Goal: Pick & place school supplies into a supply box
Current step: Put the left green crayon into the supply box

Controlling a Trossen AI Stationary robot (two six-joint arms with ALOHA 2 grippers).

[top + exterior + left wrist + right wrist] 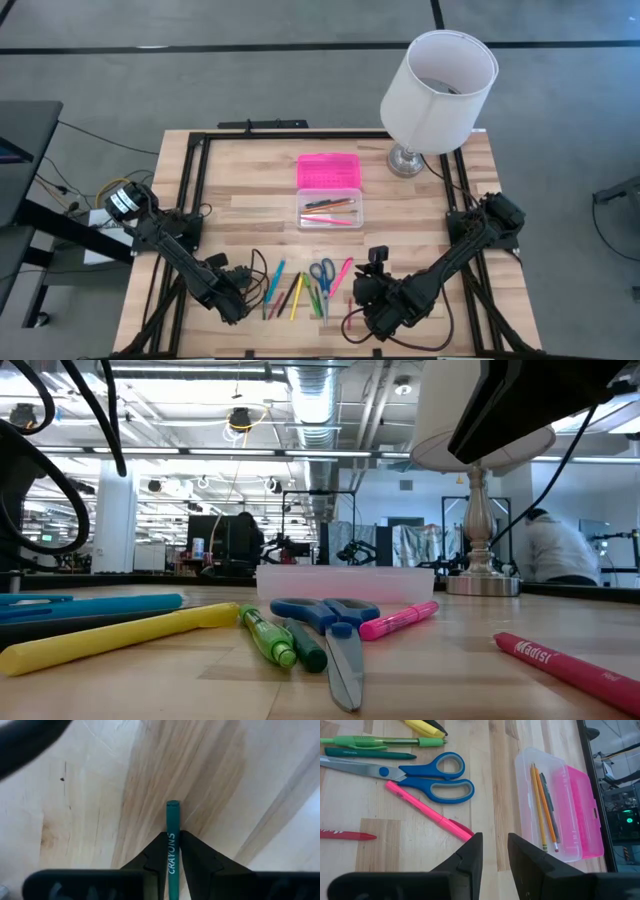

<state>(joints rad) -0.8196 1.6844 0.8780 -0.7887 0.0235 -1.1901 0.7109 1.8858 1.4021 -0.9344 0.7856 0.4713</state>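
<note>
The lamp (440, 85) stands at the table's (250, 180) far right corner; the open box (329, 195) lies mid-table holding pencils (543, 807); scissors (420, 774) and pens (292, 292) lie nearer; the left gripper (173, 851) clamps a green crayon (172, 837); the right gripper (494, 851) hovers, fingers apart.

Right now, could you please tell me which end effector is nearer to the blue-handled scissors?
The right. The right end effector sits just beside the blue-handled metal scissors, open and empty. The left end effector lies farther away beyond the pens, shut on a green crayon.
</note>
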